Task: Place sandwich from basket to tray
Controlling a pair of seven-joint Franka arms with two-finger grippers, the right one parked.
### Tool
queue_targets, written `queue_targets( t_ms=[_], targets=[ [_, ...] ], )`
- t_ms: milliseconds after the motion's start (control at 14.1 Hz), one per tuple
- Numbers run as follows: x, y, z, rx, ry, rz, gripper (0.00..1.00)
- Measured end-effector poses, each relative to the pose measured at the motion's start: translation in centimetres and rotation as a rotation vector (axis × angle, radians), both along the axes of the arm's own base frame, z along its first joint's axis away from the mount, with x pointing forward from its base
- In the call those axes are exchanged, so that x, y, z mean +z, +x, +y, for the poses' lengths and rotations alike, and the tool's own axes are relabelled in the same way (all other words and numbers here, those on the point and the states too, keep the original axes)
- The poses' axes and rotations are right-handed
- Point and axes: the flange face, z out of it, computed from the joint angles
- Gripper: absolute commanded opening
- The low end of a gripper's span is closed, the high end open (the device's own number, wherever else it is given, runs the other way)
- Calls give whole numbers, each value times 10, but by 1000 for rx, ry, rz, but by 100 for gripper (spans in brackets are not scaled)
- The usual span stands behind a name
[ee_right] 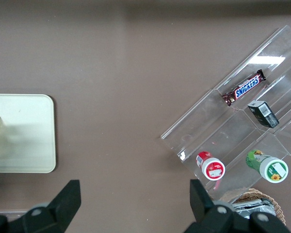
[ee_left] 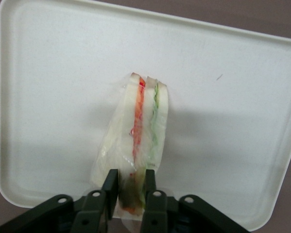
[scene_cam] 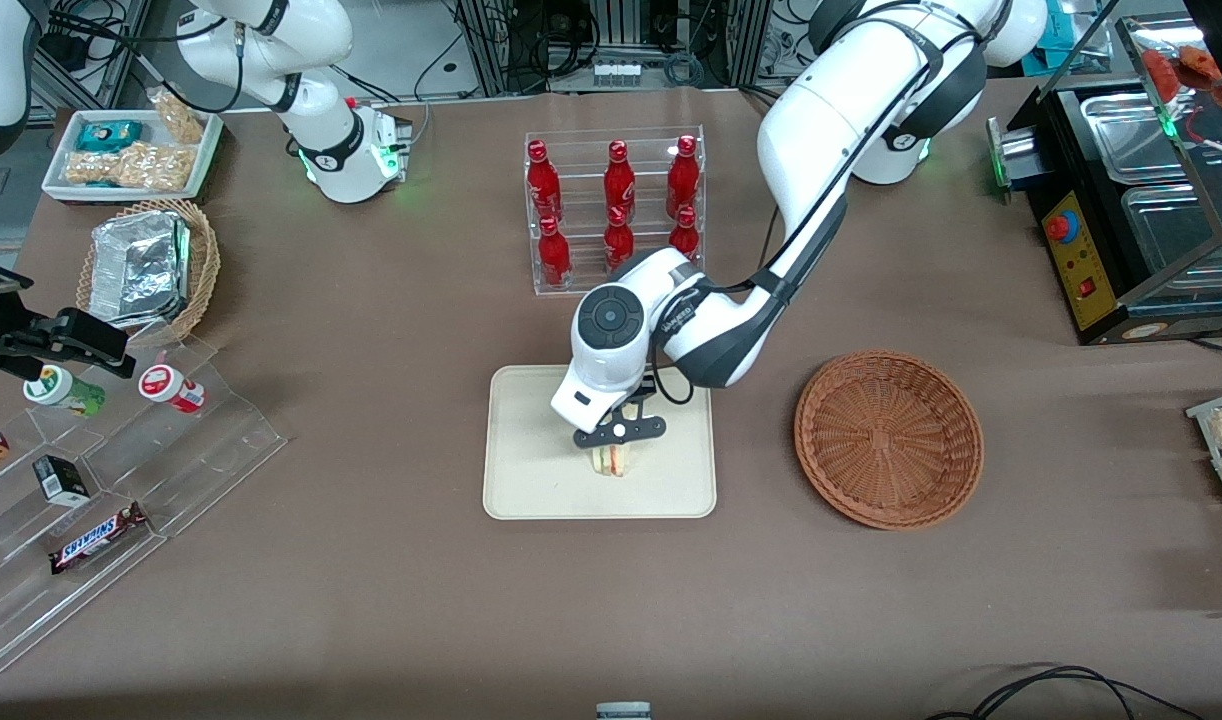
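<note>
Tool (scene_cam: 619,446) position: directly above the tray (scene_cam: 531,480), roughly over the tray's middle and slightly toward its edge farthest from the front camera. The two fingers (ee_left: 110,187) are closed to a narrow gap and clamp one end of the sandwich (ee_left: 140,126); the wrist view shows a pad on each bread face, with the red and green filling layers visible between them.

Sandwich position: over the tray, well inside all four edges and clear of the corners. It is held on edge, bread slices vertical, extending away from the tool across the tray surface. The front view shows its lower part (scene_cam: 612,461) just below the tool, close to the tray surface. Whether it already rests on the tray or hangs just above it cannot be determined.

Basket (scene_cam: 888,437) status: it holds nothing and sits on the worktop (scene_cam: 371,420) beside the tray, toward the working arm's end, apart from the tray.

Task progress, as judged:
1. Removal from the basket: complete.
2. Transfer to the tray: complete; the sandwich is over the tray's central area.
3. Release: not yet done; the grip is not yet opened.
4. Retreat of the arm: not yet done.

Caution: the sandwich is held narrow edge down and may tip onto a bread face when the fingers part. The surrounding tray area is sufficient to contain it.
</note>
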Motion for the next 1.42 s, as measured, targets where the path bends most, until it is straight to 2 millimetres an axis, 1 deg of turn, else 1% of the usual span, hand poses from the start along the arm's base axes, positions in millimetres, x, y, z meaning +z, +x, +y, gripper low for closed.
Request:
queue_targets(
  t_ms=[71, 142, 212, 283, 354, 425, 566, 637, 708, 779, 850, 1062, 1345, 1416],
  targets=[
    [2, 3, 2, 11, 0, -6, 90],
    [6, 7, 4, 31, 0, -15, 100],
    [14, 11, 6, 50, -5, -26, 100],
    [26, 14, 8, 62, -1, -30, 100],
    [43, 13, 13, 68, 23, -18, 100],
    [65, 11, 21, 72, 60, -1, 100],
    [119, 17, 51, 103, 103, 1, 100],
    [148, 23, 72, 123, 110, -8, 100],
    [170, 27, 94, 140, 119, -12, 100],
    [184, 30, 118, 155, 129, -11, 100],
    [194, 31, 142, 157, 133, -2, 100],
    [214, 26, 214, 152, 128, 66, 100],
    [249, 24, 328, 121, 112, 196, 100],
    [257, 23, 354, 117, 105, 222, 100]
  ],
)
